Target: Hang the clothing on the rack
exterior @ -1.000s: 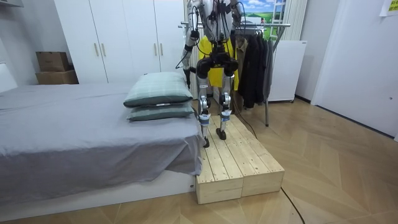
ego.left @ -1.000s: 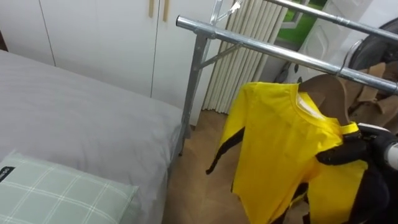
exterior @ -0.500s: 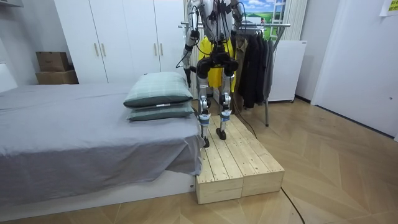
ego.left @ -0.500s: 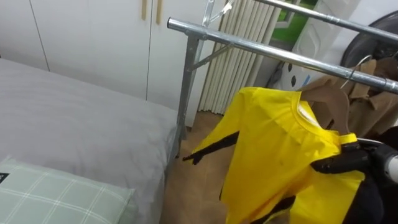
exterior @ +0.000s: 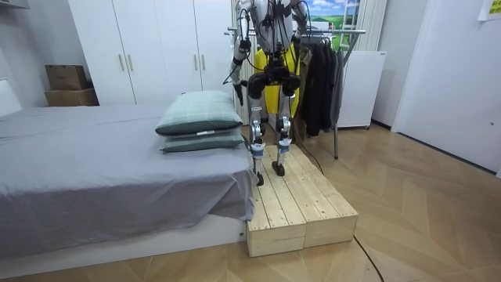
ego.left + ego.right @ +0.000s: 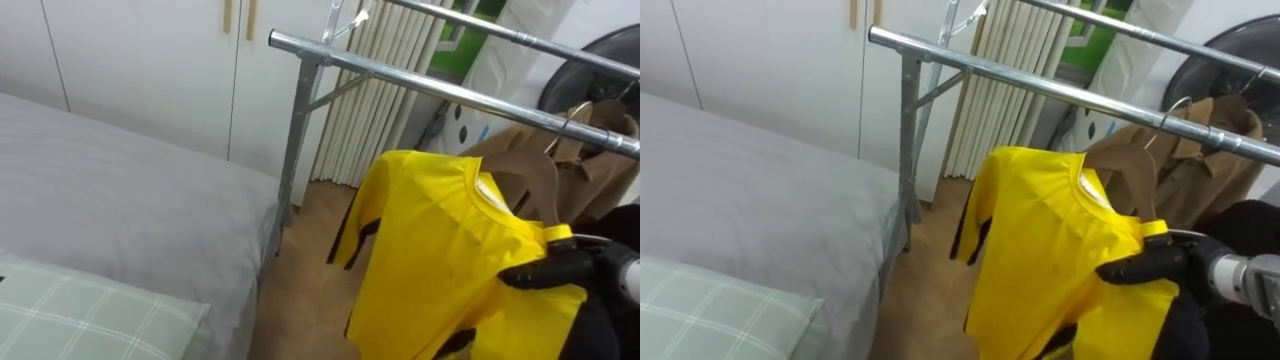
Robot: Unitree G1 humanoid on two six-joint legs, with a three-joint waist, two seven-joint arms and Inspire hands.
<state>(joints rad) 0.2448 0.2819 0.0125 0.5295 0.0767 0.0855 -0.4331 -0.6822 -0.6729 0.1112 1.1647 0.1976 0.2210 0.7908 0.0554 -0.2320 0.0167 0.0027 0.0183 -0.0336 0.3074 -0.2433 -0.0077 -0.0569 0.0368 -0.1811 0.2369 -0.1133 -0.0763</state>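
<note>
A yellow T-shirt (image 6: pixel 440 250) with black trim hangs below the metal clothes rail (image 6: pixel 420 85), its collar up and to the right. My right hand (image 6: pixel 548 270), black, comes in from the lower right and pinches the shirt's shoulder beside the collar. A brown garment (image 6: pixel 525 170) hangs on the rail right behind the collar. A wire hanger hook (image 6: pixel 572 108) shows at the rail above it; whose hook it is I cannot tell. In the room view I stand on a wooden platform (image 5: pixel 301 204) facing the rack, with my left hand (image 5: pixel 237 92) low at my side.
The grey bed (image 6: pixel 120 200) with a green checked pillow (image 6: pixel 80 320) lies on the left, up against the rack's upright post (image 6: pixel 290 150). White wardrobe doors (image 6: pixel 140 60) stand behind. A second, higher rail (image 6: pixel 480 22) and dark hanging clothes (image 5: pixel 317 78) lie to the right.
The shirt's left sleeve, flared out half a second ago, has dropped back against the shirt. My right hand keeps its hold. The view has shifted slightly.
</note>
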